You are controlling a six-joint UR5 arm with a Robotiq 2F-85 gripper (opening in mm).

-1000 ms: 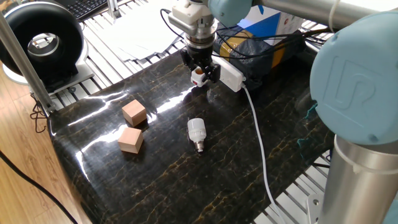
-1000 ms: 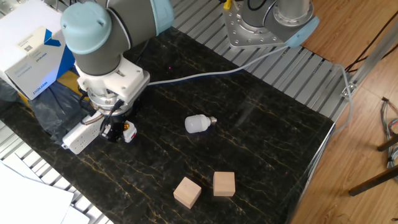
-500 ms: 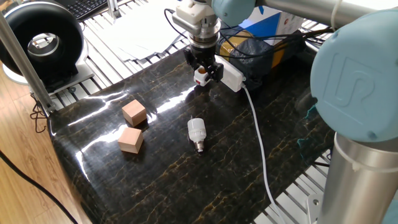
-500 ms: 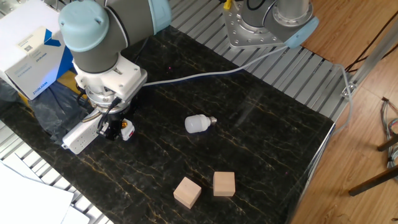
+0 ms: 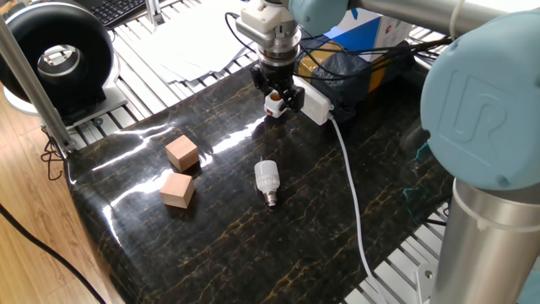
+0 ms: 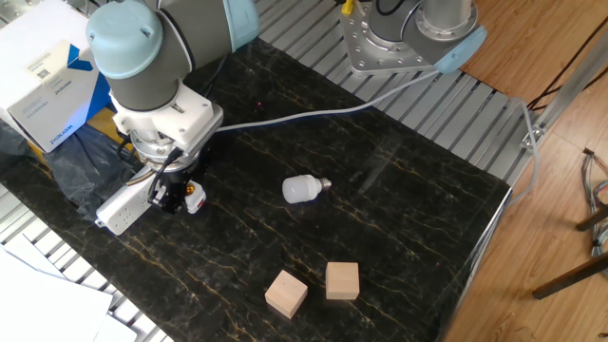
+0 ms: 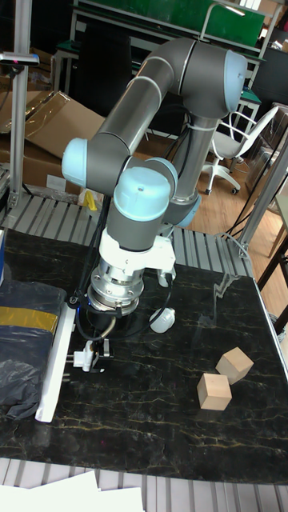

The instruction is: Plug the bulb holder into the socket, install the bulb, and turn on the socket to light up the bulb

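We see the gripper [image 5: 274, 100] clamped on the bulb holder [image 5: 272, 104], holding it beside the middle of the socket [image 6: 128, 203], which lies at the table [image 5: 253, 236] edge beside the dark wrapped box [image 7: 24, 352]; we cannot tell whether the holder is seated. The bulb [image 5: 267, 181] lies on its side mid-table, well apart from the gripper, with two wooden cubes [image 5: 180, 171] further off
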